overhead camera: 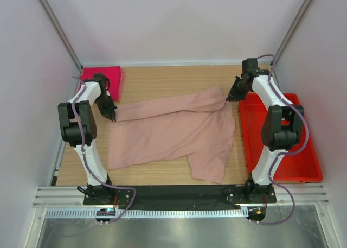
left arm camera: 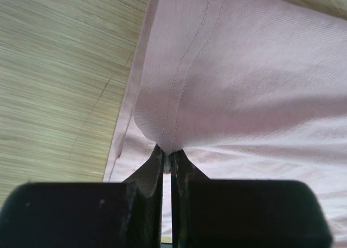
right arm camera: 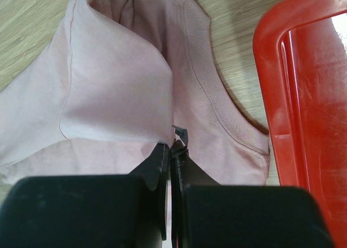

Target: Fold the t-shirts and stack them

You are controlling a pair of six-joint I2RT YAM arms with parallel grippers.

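Note:
The pale pink t-shirt (overhead camera: pixel 173 134) lies spread across the middle of the wooden table, half folded lengthwise. My left gripper (overhead camera: pixel 111 116) is shut on its hemmed left edge (left arm camera: pixel 179 96), the cloth pinched between the fingertips (left arm camera: pixel 153 166). My right gripper (overhead camera: pixel 232 96) is shut on the shirt near the ribbed collar (right arm camera: pixel 209 96) at its upper right corner and lifts a fold (right arm camera: pixel 119 90). The magenta-pink t-shirt (overhead camera: pixel 105 77) lies folded at the far left corner, behind my left arm.
A red plastic bin (overhead camera: pixel 279 134) stands along the right side of the table, right beside my right arm; its rim (right arm camera: pixel 271 85) sits next to the collar. White walls close in the table at left, right and back.

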